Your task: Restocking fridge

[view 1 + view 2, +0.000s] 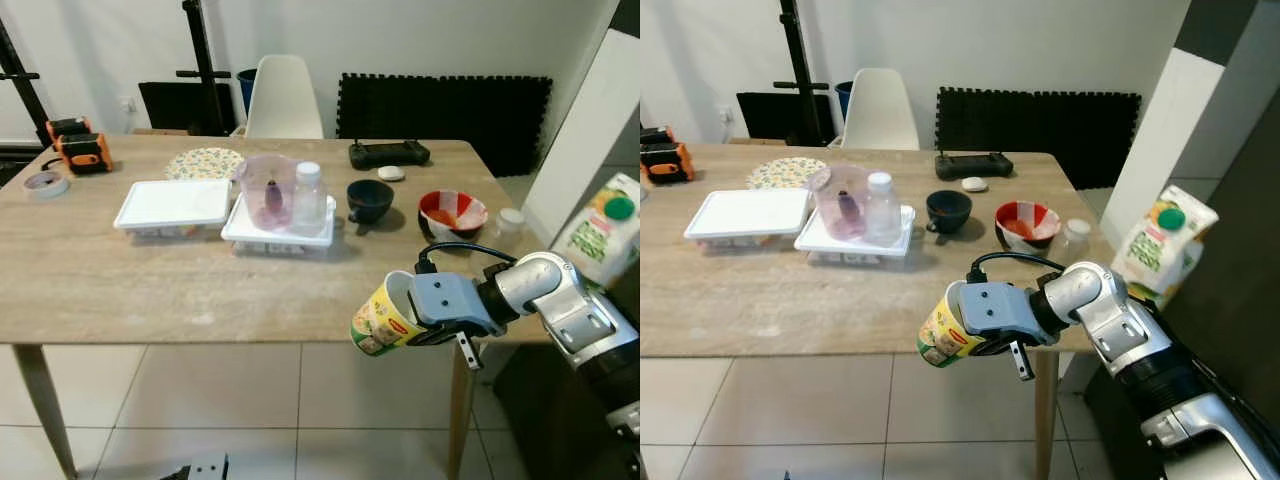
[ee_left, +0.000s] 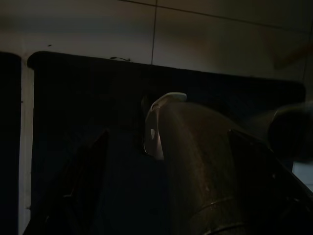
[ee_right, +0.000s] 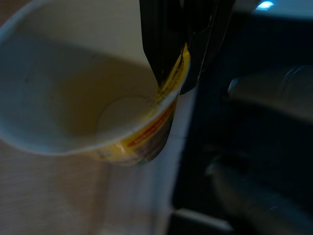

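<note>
Right end effector (image 1: 418, 318) of the silver-armed humanoid grips the rim of an empty yellow printed paper cup (image 1: 380, 319), one black finger inside the rim and one outside, holding it tilted on its side just off the near edge of the light wooden surface (image 1: 120, 290), above the tiled floor (image 1: 250, 410). At about 2 o'clock from the cup, a green-capped white juice carton (image 1: 603, 229) stands at the surface's right end. On the surface sit two white lidded trays (image 1: 172, 206), a clear pink pitcher (image 1: 267, 190), a clear plastic bottle (image 1: 308, 197), a black cup (image 1: 369, 199) and a red-and-white bowl (image 1: 452, 213). Left arm hangs in shade; its end effector's state cannot be told.
</note>
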Tool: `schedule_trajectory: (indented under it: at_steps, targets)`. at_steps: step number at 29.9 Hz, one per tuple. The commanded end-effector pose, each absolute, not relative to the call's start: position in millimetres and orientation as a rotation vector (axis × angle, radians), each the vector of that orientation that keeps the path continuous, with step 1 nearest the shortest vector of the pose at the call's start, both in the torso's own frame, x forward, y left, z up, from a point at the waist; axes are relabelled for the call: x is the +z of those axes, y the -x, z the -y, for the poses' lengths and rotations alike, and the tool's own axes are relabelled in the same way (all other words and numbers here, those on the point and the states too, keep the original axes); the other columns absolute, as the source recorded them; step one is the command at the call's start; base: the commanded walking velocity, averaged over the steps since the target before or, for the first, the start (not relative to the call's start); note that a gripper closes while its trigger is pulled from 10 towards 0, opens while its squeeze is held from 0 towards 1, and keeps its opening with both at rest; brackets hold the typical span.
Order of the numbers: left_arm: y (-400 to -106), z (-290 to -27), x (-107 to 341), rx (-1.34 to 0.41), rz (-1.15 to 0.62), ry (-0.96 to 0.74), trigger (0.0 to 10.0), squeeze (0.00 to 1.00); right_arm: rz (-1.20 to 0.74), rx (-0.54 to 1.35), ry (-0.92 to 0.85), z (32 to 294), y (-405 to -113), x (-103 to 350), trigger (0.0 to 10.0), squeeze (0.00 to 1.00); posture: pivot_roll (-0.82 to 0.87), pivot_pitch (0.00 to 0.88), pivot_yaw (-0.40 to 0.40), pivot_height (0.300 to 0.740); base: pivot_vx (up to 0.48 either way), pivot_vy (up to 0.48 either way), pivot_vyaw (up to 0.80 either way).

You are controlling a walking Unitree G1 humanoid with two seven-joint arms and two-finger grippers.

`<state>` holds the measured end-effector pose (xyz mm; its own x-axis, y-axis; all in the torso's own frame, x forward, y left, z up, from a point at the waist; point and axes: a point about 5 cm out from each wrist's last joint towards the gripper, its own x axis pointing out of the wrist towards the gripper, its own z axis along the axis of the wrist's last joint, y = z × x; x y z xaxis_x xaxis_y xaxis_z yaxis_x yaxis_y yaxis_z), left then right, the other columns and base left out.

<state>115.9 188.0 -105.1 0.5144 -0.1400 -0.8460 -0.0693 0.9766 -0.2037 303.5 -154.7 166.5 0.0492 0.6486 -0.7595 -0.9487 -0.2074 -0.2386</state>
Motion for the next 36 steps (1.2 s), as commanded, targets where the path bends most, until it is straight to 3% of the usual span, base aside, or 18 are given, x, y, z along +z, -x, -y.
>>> schedule_trajectory:
  at_steps: [1, 8, 17, 25, 29, 31, 33, 34, 35, 36]
  targets:
    - [-92.7, -171.5, -113.9, -0.088, -1.136, 0.248, 10.0, 0.00, -0.439, 1.555, 0.904, 155.8, -298.8, 166.3, 10.0, 0.00, -0.05, 0.000, -0.054, 0.740, -0.345, 0.000, 0.00]
    - [-95.8, -171.3, -113.3, -0.089, -1.130, 0.247, 10.0, 0.00, -0.459, 1.571, 0.884, 156.7, -291.3, 164.6, 10.0, 0.00, -0.05, 0.000, -0.057, 0.740, -0.347, 0.000, 0.00]
    - [-94.5, -169.3, -113.8, -0.089, -1.135, 0.250, 10.0, 0.00, -0.685, 1.461, 0.869, 186.9, -282.8, 126.4, 10.0, 0.00, -0.06, 0.000, -0.062, 0.740, -0.347, 0.000, 0.00]
    - [-94.2, -172.4, -114.0, -0.052, -1.134, 0.228, 10.0, 0.00, -1.000, 0.947, 0.805, 245.3, -270.9, 27.1, 10.0, 0.00, -0.06, 0.000, -0.070, 0.740, -0.076, 0.000, 0.00]
    - [-94.2, -173.1, -114.0, -0.049, -1.133, 0.218, 10.0, 0.00, -1.021, 0.858, 0.772, 250.7, -265.0, 14.6, 10.0, 0.00, -0.06, 0.000, -0.070, 0.740, 0.000, 0.000, 0.00]
    - [-93.0, -176.0, -114.2, -0.040, -1.135, 0.190, 10.0, 0.00, -1.068, 0.628, 0.626, 262.1, -242.1, -14.7, 10.0, 0.00, -0.05, 0.000, -0.069, 0.740, 0.000, 0.000, 0.00]
    - [-93.0, -176.0, -114.2, -0.040, -1.135, 0.190, 10.0, 0.00, -1.068, 0.628, 0.626, 262.1, -242.1, -14.7, 10.0, 0.00, -0.05, 0.000, -0.069, 0.740, 0.000, 0.000, 0.00]
    - [-92.2, -178.8, -114.2, -0.029, -1.136, 0.174, 10.0, 0.00, -1.088, 0.509, 0.549, 266.9, -226.0, -29.5, 10.0, 0.00, -0.04, 0.000, -0.067, 0.740, 0.000, 0.000, 0.00]
    - [-92.2, -178.8, -114.2, -0.029, -1.136, 0.174, 10.0, 0.00, -1.088, 0.509, 0.549, 266.9, -226.0, -29.5, 10.0, 0.00, -0.04, 0.000, -0.067, 0.740, 0.000, 0.000, 0.00]
    - [-90.7, -185.9, -113.8, -0.006, -1.135, 0.140, 10.0, 0.00, -1.140, 0.281, 0.385, 275.5, -189.2, -54.1, 10.0, 0.00, -0.03, 0.000, -0.060, 0.740, 0.000, 0.000, 0.00]
